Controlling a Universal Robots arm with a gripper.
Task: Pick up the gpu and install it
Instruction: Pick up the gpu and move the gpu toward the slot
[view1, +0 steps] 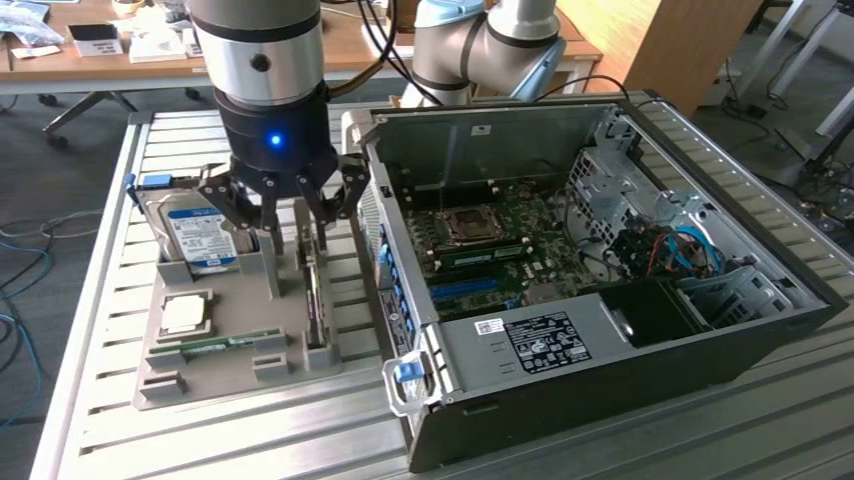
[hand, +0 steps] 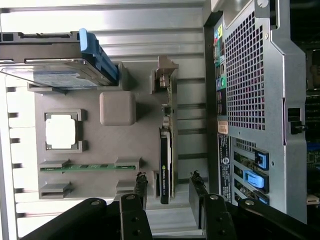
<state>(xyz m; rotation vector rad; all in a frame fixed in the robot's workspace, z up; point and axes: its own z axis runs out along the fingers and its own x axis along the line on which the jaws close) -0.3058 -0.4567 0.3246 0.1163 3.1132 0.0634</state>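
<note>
The gripper (view1: 296, 222) is hanging with its jaws partly open and nothing between them is being gripped. Directly beneath it the gpu (hand: 164, 160) is standing on its long edge in a slot of a gray holder tray (view1: 240, 380). In the wrist view the two black fingers (hand: 141, 187) are sitting one on each side of the card's dark end, with a gap showing on both sides and no pad touching the board. The card's silvery bracket is lying at the end farther from the fingertips.

Beyond one finger, on the side away from the computer case (view1: 601, 330), a square gray post is rising from the tray. Farther out on that same side a hard drive (view1: 200, 235) with a blue and white label is leaning in its own pocket, a processor chip (view1: 183, 315) is lying flat in a square recess, and a memory stick (view1: 214, 345) is resting in a narrow slot. Beyond the other finger the case is lying open just beside the tray, showing its motherboard. Tray and case are both sitting on a slatted metal table (view1: 267, 440).
</note>
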